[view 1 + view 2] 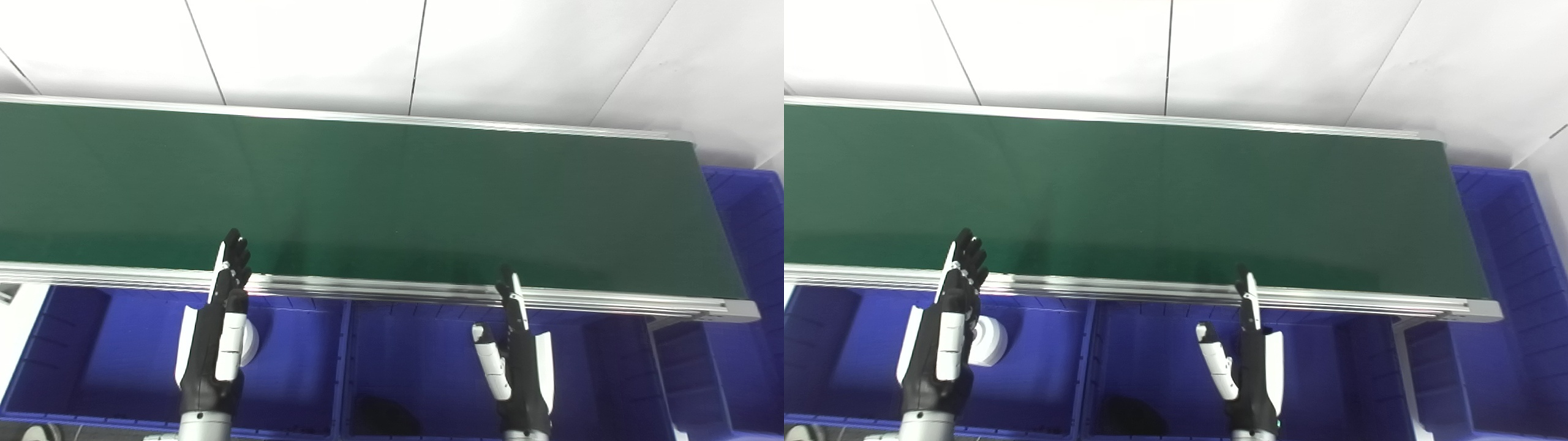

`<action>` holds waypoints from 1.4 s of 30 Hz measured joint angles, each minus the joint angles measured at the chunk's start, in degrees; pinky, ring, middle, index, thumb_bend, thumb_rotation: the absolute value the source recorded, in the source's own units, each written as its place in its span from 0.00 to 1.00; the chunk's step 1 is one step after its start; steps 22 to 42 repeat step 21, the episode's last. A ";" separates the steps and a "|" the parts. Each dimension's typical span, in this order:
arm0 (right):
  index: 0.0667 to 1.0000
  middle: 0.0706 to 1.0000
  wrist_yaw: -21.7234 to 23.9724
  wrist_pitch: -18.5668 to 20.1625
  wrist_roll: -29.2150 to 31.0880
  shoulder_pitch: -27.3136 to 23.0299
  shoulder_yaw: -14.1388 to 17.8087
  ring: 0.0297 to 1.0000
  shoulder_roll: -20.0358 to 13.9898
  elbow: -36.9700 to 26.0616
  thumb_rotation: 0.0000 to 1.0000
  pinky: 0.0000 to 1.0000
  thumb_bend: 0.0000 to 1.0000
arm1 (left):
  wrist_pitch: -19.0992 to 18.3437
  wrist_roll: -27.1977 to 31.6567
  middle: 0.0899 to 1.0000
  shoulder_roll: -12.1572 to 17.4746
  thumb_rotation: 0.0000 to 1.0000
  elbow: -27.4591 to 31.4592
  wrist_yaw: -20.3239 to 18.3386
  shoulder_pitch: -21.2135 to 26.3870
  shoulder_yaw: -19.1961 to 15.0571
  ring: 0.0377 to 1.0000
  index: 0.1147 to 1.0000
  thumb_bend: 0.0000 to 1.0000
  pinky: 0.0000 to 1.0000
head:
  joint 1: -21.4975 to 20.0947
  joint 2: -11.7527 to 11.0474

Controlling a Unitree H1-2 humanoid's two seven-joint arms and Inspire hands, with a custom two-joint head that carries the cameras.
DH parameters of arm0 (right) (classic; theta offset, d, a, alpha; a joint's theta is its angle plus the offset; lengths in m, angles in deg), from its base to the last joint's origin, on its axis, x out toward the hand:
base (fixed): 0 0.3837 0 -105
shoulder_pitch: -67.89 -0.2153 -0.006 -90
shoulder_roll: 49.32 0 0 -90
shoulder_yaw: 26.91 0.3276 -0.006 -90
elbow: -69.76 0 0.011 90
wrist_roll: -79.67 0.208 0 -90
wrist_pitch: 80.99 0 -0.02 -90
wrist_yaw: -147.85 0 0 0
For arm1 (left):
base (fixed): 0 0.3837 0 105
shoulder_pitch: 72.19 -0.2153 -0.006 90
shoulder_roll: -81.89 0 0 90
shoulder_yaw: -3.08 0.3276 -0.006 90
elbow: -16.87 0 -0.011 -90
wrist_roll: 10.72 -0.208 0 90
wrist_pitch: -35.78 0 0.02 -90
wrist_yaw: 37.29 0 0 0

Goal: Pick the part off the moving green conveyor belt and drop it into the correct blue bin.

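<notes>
The green conveyor belt point(392, 196) runs across the view, and no part shows on it. My left hand point(217, 334) is open and empty, held upright over the left blue bin point(294, 367), with its fingertips reaching the belt's near rail. My right hand point(517, 361) is open and empty, upright over the middle blue bin point(422, 355), with its fingertips at the rail. A white round part point(991, 343) lies in the left bin, partly hidden behind my left hand. A dark part point(386, 416) lies at the front of the middle bin.
The belt's aluminium near rail point(380, 288) separates the belt from the bins. Another blue bin point(753, 233) stands past the belt's right end. A further blue compartment point(692, 380) sits at the lower right. A white tiled wall is behind the belt.
</notes>
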 measured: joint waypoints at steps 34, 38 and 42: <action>0.98 0.97 0.27 0.31 1.54 0.21 -0.26 0.94 -0.12 -0.37 1.00 0.97 0.72 | -8.80 -0.07 1.00 1.55 1.00 3.90 -1.62 -2.99 0.92 1.00 1.00 0.57 1.00 | 1.41 -0.09; 0.98 0.97 0.27 0.31 1.54 0.21 -0.26 0.94 -0.12 -0.37 1.00 0.97 0.72 | -8.80 -0.07 1.00 1.55 1.00 3.90 -1.62 -2.99 0.92 1.00 1.00 0.57 1.00 | 1.41 -0.09; 0.98 0.97 0.27 0.31 1.54 0.21 -0.26 0.94 -0.12 -0.37 1.00 0.97 0.72 | -8.80 -0.07 1.00 1.55 1.00 3.90 -1.62 -2.99 0.92 1.00 1.00 0.57 1.00 | 1.41 -0.09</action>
